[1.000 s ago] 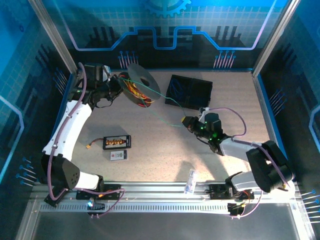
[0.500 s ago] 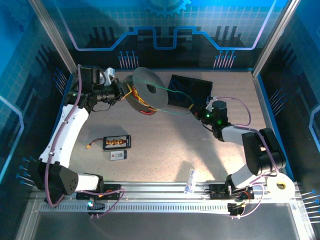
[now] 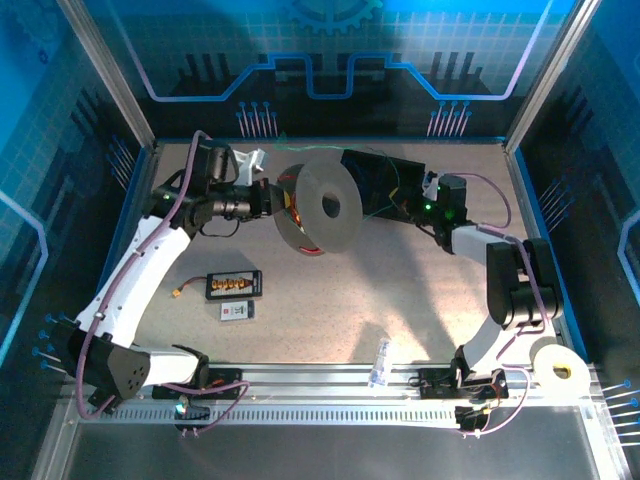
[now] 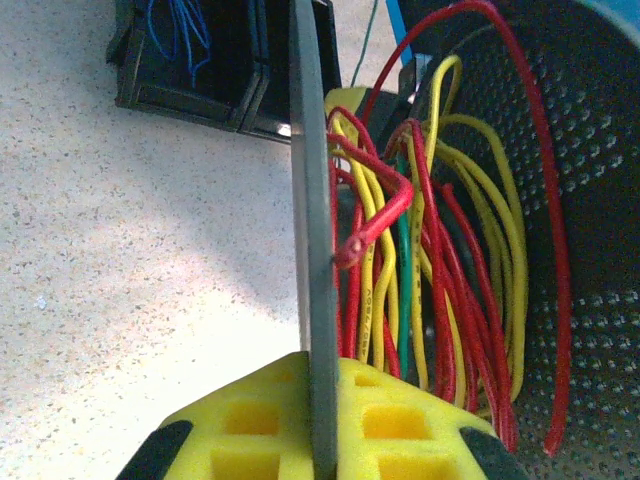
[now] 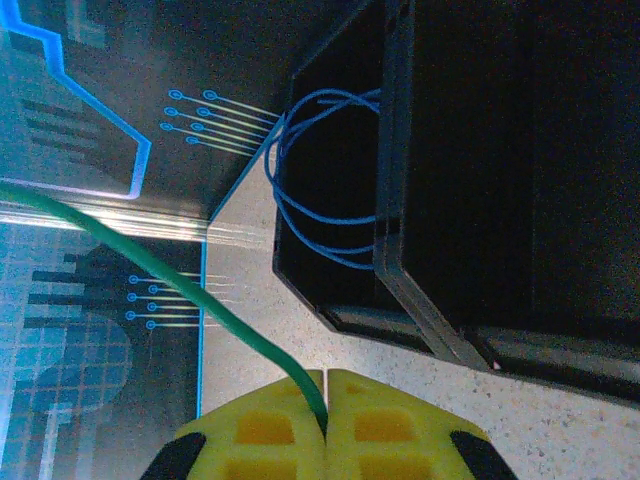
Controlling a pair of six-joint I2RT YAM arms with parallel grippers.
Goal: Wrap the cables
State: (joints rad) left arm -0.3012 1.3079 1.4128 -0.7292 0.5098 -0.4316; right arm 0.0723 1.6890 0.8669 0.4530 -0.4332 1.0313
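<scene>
Nearest the arm bases, well right of the spool (image 3: 322,207), a roll of white tape (image 3: 559,371) lies flat, and a small clear packet (image 3: 381,362) lies by the front rail. Nearer than the spool and to its left, a black board (image 3: 233,285) sits on the counter (image 3: 330,300) with a small grey card (image 3: 237,311) just beside it; their print is too small to read.

The spool is held on edge in the air, its flat, holed face turned right and toward the near side. The left jaws are clamped on the thin rim of one disc (image 4: 312,200), with yellow pads (image 4: 265,385) on either side. Between the discs the cables (image 4: 425,330), red, yellow and one green, run in long loose loops round the hub. A cut red end (image 4: 350,255) bends toward the rim. Print on a yellow strand is unreadable.

Right of the spool, the right jaws are pinched together on a green cable (image 5: 205,290) that leads up and left from the pads. Just beyond the spool, a black bin (image 3: 385,175) holds blue loops (image 5: 320,205).
</scene>
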